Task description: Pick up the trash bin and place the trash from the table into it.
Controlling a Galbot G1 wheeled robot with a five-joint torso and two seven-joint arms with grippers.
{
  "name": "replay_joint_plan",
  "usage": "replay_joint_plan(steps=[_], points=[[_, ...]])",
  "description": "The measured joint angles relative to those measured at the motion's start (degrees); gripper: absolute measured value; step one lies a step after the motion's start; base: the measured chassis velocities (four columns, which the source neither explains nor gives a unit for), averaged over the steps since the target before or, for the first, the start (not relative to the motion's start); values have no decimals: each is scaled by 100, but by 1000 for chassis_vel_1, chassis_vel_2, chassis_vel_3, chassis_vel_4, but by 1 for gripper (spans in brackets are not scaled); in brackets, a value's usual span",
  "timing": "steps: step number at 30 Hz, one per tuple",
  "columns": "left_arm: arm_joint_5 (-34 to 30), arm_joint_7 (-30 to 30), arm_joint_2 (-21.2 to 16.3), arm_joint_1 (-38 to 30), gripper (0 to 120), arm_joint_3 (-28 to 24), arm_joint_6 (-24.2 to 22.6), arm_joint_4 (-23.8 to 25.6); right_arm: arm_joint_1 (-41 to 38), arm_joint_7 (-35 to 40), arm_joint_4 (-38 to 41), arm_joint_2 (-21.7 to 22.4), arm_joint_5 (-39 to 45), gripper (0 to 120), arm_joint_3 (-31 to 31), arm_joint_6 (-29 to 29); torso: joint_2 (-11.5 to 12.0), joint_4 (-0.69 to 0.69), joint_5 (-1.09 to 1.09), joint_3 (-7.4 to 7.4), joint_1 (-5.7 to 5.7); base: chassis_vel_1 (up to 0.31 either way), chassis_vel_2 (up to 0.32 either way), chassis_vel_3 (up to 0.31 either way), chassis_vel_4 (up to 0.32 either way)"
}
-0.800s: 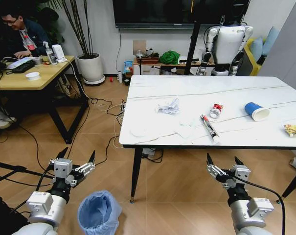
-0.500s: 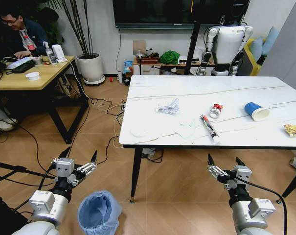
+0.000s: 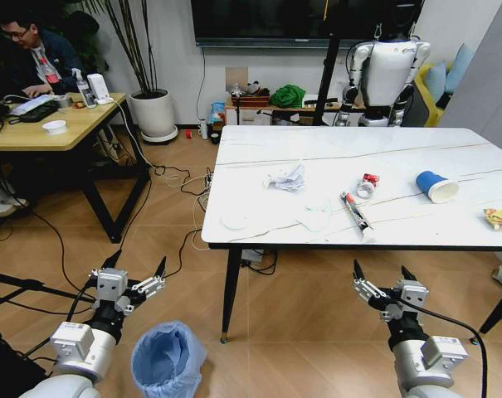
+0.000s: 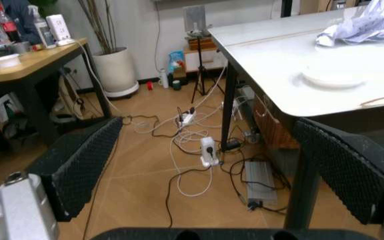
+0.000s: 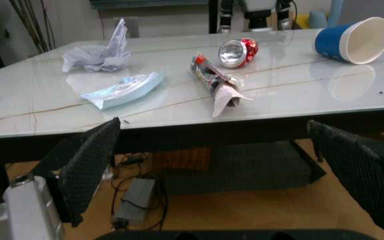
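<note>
The trash bin (image 3: pixel 168 361), lined with a crinkled light-blue bag, stands on the floor at the lower left. My left gripper (image 3: pixel 135 264) hangs open just up and left of it. My right gripper (image 3: pixel 380 270) is open too, in front of the table's (image 3: pixel 259 149) near edge. On the table lie crumpled paper (image 3: pixel 286 177), a flat light-blue face mask, a long wrapper (image 3: pixel 355 216), a crushed can (image 3: pixel 367 186), a blue cup (image 3: pixel 436 186) on its side and a yellow wrapper (image 3: pixel 499 218). The right wrist view shows the can (image 5: pixel 235 51), wrapper (image 5: pixel 213 80) and cup (image 5: pixel 349 40) beyond the open fingers (image 5: pixel 85 165).
A black table leg (image 3: pixel 230 294) stands right of the bin. Cables and a power strip (image 4: pixel 209 150) trail over the wooden floor under the table's left end. A yellow wooden desk (image 3: pixel 43 133) sits at far left, a potted plant (image 3: pixel 153 112) and another robot (image 3: pixel 385 75) behind.
Both grippers have hardly moved and the view has shifted a touch. Both stay open; the bin and the trash have not moved.
</note>
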State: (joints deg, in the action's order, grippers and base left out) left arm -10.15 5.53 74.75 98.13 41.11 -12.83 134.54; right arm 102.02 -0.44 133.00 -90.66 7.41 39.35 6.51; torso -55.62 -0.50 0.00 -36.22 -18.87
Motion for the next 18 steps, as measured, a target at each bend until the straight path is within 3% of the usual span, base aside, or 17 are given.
replay_joint_plan(steps=[16,18], points=[[5,6,-11,-3,100,-4,22,-21,-11,19,-17,-10,2,100,5,-20,438,0,0,245,192,0,0,0,0],[7,6,-12,-8,100,1,22,-42,-35,20,-46,-15,4,100,4,-20,568,0,0,310,257,0,0,0,0]])
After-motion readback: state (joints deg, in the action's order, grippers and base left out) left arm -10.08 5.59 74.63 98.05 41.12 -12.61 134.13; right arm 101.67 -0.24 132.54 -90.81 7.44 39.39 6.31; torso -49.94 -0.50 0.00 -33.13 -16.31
